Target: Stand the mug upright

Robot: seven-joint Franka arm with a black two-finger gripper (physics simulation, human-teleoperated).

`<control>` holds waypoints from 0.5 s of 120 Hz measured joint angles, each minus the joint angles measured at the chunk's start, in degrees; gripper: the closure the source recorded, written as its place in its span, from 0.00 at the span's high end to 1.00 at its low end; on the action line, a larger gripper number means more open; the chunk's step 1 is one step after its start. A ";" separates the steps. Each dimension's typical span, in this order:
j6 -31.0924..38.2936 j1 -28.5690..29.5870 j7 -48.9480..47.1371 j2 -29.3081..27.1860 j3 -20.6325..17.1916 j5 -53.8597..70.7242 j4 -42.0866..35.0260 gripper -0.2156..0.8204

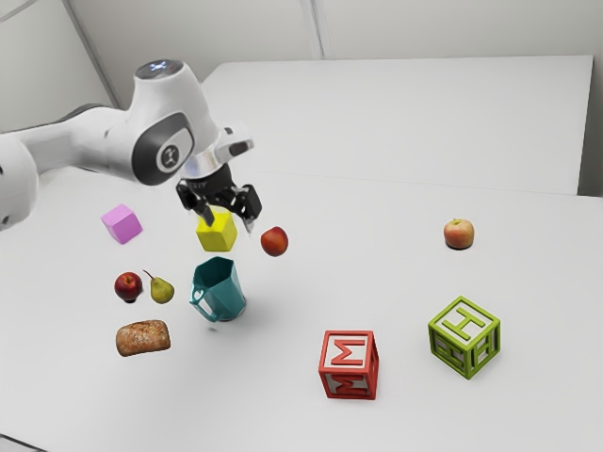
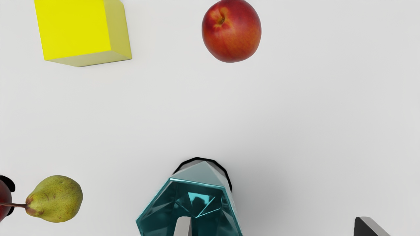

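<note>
Mug (image 1: 223, 294), exterior view: teal, smooth, flat-faceted; base down on the white table (image 1: 254, 405), mouth up. Angular handle toward the exterior view's left and the camera.
Gripper (image 1: 229, 222), exterior view: black, above and beyond the mug, apart from it.
Yellow block (image 1: 217, 234), exterior view: plain-faced, near the mug on its far side.
Nectarine (image 1: 274, 241), exterior view: round, orange-red; beyond the mug, toward the exterior view's right.
Pear (image 1: 162, 290) and dark apple (image 1: 128, 286): side by side, to the exterior view's left of the mug.
Bread (image 1: 143, 337): rough brown crust, nearer the camera than the mug, same side as the pear.
Pink block (image 1: 122, 224): smooth, past the mug, exterior view's left.
Letter blocks: red M (image 1: 349, 364) and green H (image 1: 464, 337), raised frames and letters, to the exterior view's right of the mug and nearer the camera.
Pale apple (image 1: 459, 234): yellow-red, well apart from the mug, beyond it and rightward in the exterior view.
Mug, wrist view: looks down into the glossy interior, showing facets and bright reflections; many-sided rim.
Gripper, wrist view: fingers spread wide, nothing held; one tip overlaps the mug's mouth, the other lies outside the rim.
Nectarine, wrist view: stem hollow and mottled skin visible.
Pear, wrist view: speckled green skin, brownish neck, beside the mug.
</note>
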 joint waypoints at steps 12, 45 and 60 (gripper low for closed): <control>-5.53 -0.06 -0.02 0.30 -0.01 -0.77 4.46 0.74; -20.06 0.20 -0.09 2.49 -0.02 -1.91 19.44 0.76; -26.03 0.36 -0.11 2.85 -0.02 -1.94 25.36 0.77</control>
